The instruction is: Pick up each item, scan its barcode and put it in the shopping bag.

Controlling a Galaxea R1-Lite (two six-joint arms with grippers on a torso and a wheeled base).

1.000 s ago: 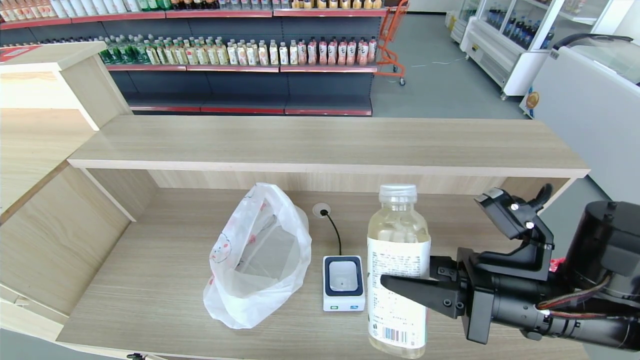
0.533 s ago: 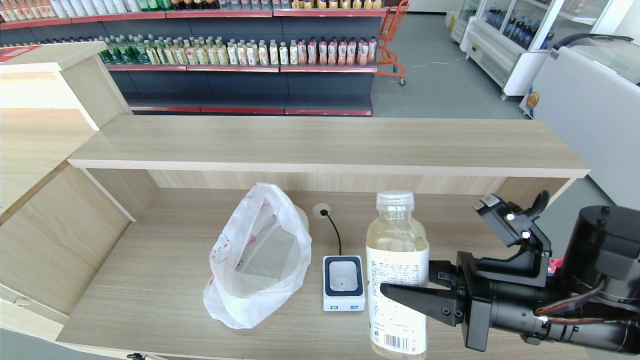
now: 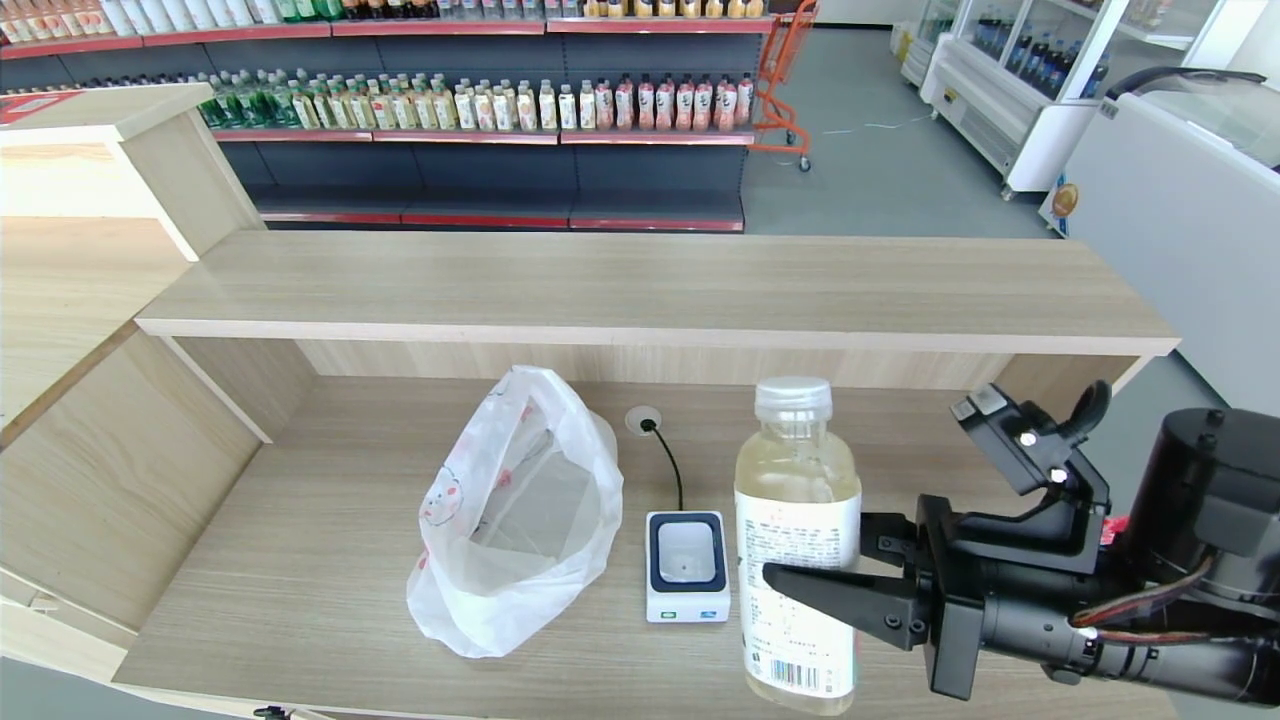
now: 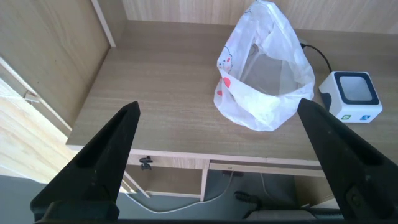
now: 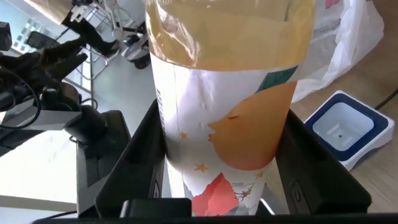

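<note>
My right gripper [image 3: 815,585] is shut on a clear bottle [image 3: 797,520] of pale yellow drink with a white label and white cap. It holds the bottle upright above the counter, just right of the white barcode scanner [image 3: 686,565]. A barcode shows low on the label. In the right wrist view the bottle [image 5: 233,93] sits between the black fingers, with the scanner [image 5: 345,127] beyond it. The white plastic shopping bag [image 3: 515,510] stands open left of the scanner. My left gripper [image 4: 217,162] hangs open, off the counter's front edge, with the bag [image 4: 264,68] and scanner [image 4: 351,93] ahead.
The scanner's black cable [image 3: 668,460] runs back to a grommet in the wooden counter [image 3: 300,560]. A raised wooden ledge [image 3: 650,285] borders the back and a wooden wall [image 3: 110,470] the left side. Shop shelves and freezers stand beyond.
My right gripper dipped slightly with the bottle, then rose a little again. The label turned a bit, and the barcode stays low on the front.
</note>
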